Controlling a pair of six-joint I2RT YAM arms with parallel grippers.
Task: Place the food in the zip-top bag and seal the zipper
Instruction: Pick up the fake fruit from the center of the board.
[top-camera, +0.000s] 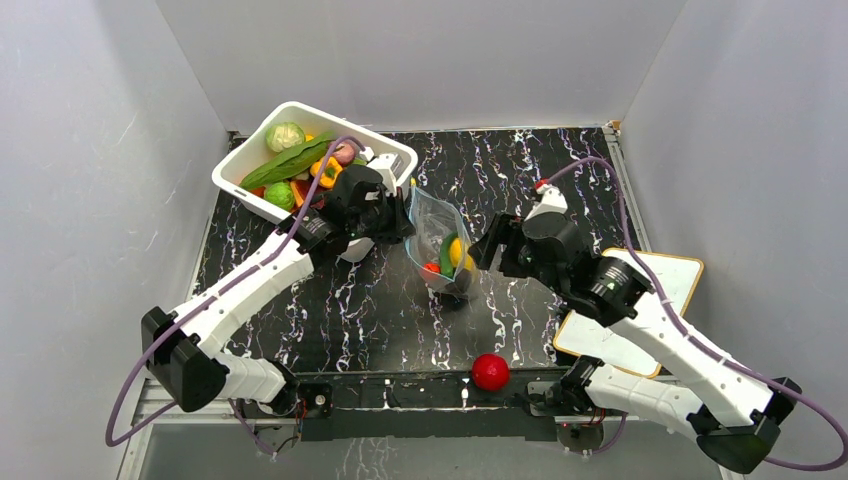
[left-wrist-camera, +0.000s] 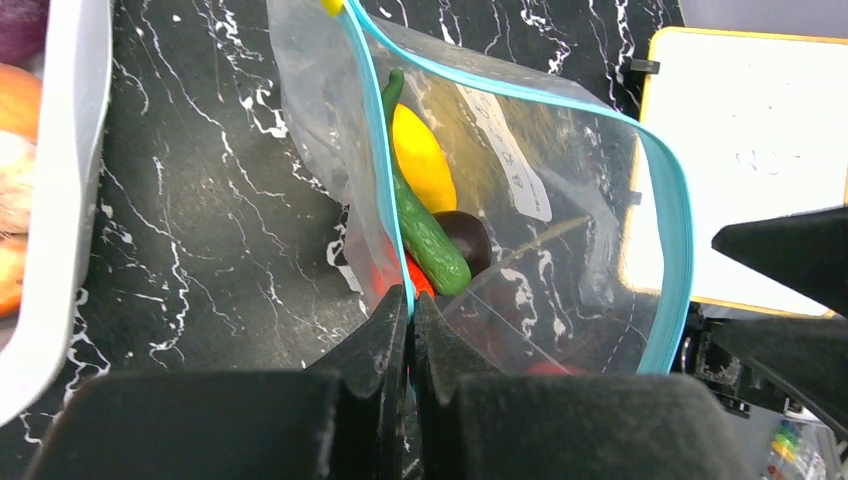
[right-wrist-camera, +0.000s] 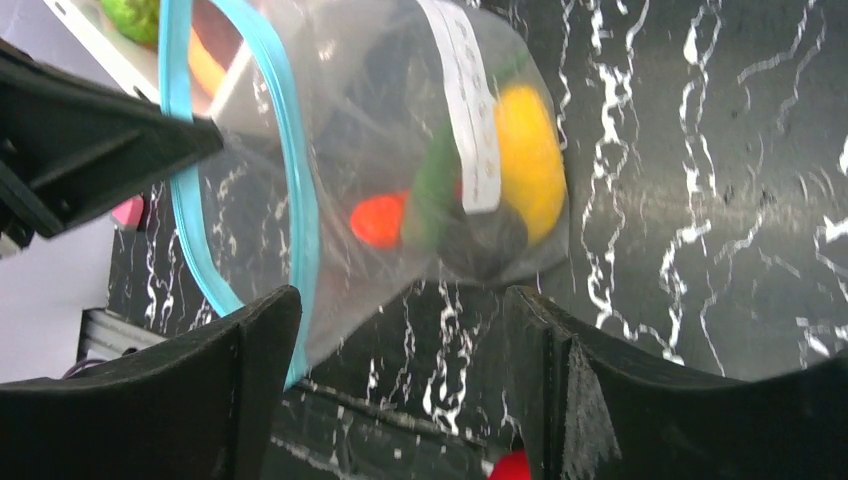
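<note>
The clear zip-top bag (top-camera: 437, 235) is held up at mid-table with its mouth open. Its light-blue zipper (left-wrist-camera: 375, 150) forms an open loop. My left gripper (left-wrist-camera: 411, 300) is shut on the zipper's near strip; it also shows in the top view (top-camera: 405, 215). Inside the bag lie a yellow piece (left-wrist-camera: 422, 160), a green piece (left-wrist-camera: 432, 238), a dark purple piece (left-wrist-camera: 467, 238) and a red piece (right-wrist-camera: 380, 220). My right gripper (right-wrist-camera: 400, 300) is open and empty beside the bag's lower part; it also shows in the top view (top-camera: 482, 250). The bag (right-wrist-camera: 380, 110) fills only part of the right wrist view.
A white tub (top-camera: 238, 178) with several more toy vegetables stands at the back left, close behind my left gripper. A red ball (top-camera: 490, 371) lies at the table's near edge. A white board with a yellow rim (top-camera: 665, 272) lies at the right.
</note>
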